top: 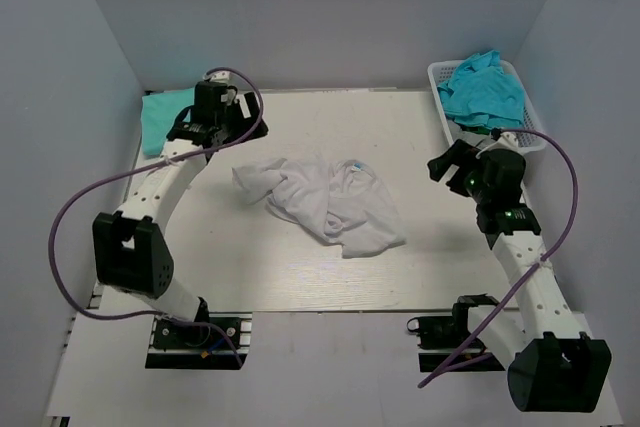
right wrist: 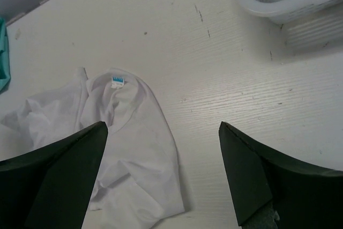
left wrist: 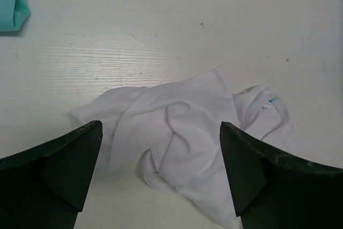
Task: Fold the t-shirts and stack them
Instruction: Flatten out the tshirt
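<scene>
A crumpled white t-shirt (top: 325,199) with a small blue neck label lies mid-table; it also shows in the left wrist view (left wrist: 182,127) and the right wrist view (right wrist: 126,143). A folded teal shirt (top: 160,119) lies at the far left, its corner in the left wrist view (left wrist: 12,4). More teal shirts (top: 482,90) fill the basket. My left gripper (top: 250,129) is open and empty, above the table just far-left of the white shirt. My right gripper (top: 443,164) is open and empty, to the right of the shirt.
A white lattice basket (top: 528,137) stands at the far right corner, its rim in the right wrist view (right wrist: 289,5). Grey walls close in the table on three sides. Purple cables loop off both arms.
</scene>
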Robot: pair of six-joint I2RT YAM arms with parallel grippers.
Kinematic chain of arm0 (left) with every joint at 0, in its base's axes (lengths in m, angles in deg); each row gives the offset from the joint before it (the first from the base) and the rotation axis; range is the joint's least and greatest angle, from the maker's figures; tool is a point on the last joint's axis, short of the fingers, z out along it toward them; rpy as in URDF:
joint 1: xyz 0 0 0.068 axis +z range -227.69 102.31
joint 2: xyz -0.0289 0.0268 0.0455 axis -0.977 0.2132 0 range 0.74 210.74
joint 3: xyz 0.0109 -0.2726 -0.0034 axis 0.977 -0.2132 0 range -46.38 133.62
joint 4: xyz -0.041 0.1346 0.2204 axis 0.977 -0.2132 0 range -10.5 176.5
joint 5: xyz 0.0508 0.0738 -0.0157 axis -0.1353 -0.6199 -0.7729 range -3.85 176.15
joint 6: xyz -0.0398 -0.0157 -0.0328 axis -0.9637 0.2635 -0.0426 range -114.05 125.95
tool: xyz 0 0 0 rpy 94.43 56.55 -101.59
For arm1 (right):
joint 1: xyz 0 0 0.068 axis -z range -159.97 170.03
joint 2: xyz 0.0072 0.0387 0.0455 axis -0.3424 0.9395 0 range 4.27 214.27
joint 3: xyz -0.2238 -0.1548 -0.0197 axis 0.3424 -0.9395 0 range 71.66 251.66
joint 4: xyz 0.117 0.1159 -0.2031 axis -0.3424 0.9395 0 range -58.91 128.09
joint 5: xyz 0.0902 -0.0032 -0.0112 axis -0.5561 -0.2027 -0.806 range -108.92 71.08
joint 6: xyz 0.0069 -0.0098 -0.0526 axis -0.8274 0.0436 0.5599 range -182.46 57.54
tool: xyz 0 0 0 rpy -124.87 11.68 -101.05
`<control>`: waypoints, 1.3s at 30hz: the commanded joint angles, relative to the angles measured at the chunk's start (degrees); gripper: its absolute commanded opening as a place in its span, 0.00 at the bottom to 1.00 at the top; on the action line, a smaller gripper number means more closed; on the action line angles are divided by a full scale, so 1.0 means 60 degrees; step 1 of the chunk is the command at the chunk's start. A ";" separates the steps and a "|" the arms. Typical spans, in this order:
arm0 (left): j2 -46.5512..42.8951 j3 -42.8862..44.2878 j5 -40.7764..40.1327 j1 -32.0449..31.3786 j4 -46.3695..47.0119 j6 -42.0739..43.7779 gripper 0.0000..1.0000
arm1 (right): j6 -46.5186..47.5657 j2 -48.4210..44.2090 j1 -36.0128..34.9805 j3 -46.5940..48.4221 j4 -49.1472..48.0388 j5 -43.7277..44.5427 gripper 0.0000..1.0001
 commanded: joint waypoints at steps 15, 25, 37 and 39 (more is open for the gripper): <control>0.2409 -0.0050 -0.3303 -0.0138 -0.2004 -0.0824 1.00 | 0.1871 0.2255 -0.1504 0.0214 0.2152 -0.0906 0.88; 0.3784 0.0417 -0.2849 -0.0049 -0.1681 -0.0824 0.87 | 0.2091 0.4130 -0.2940 0.1195 0.2051 0.0837 0.90; 0.3727 0.0052 -0.2378 -0.0136 -0.0378 -0.0033 0.00 | 0.4066 0.7497 -0.3937 0.4373 0.0338 0.1294 0.90; 0.3317 -0.0299 -0.2380 -0.0137 -0.0158 -0.0033 0.00 | 0.4507 0.7951 -0.3966 0.4752 -0.0439 0.0870 0.90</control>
